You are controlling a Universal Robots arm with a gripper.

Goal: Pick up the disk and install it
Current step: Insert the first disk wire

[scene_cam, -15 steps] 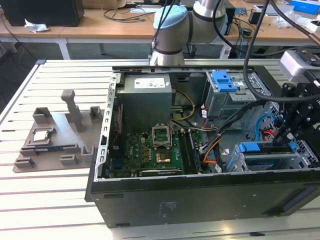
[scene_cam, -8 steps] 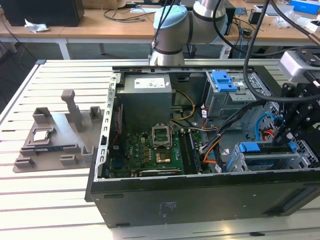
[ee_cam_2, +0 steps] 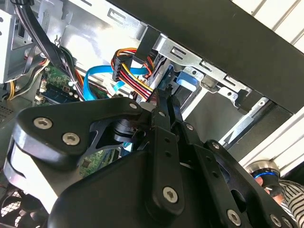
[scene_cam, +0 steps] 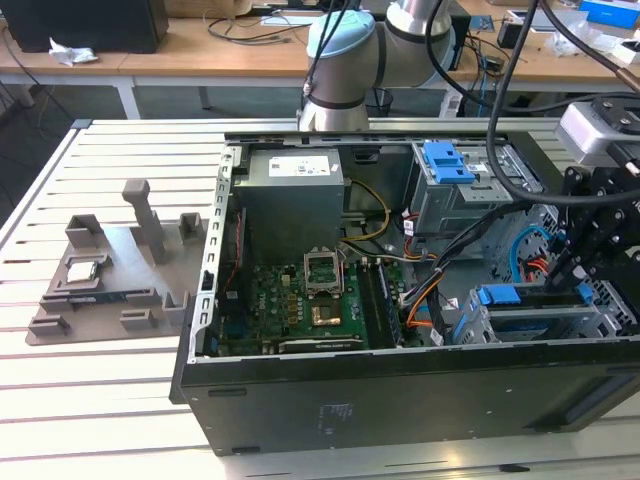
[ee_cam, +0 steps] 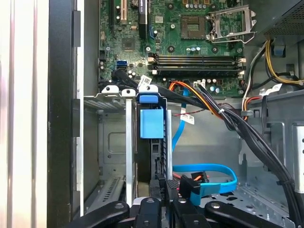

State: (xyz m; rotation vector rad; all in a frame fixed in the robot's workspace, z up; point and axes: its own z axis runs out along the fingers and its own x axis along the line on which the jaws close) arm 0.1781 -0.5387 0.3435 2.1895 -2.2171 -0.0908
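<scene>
Blue-railed disk (ee_cam: pixel 151 124) in bay; gripper (ee_cam: pixel 164 187) jaws apparently pinched at its end.

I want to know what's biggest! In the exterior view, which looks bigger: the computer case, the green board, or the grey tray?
1. Computer case
2. Grey tray and green board look alike in size, so I won't rank them.

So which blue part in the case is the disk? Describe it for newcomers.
Find the open black case. In the metal cage at its near corner on the exterior view's right, the disk stands on edge. Unlike the blue bracket farther back, it sits beside the gripper.
</scene>
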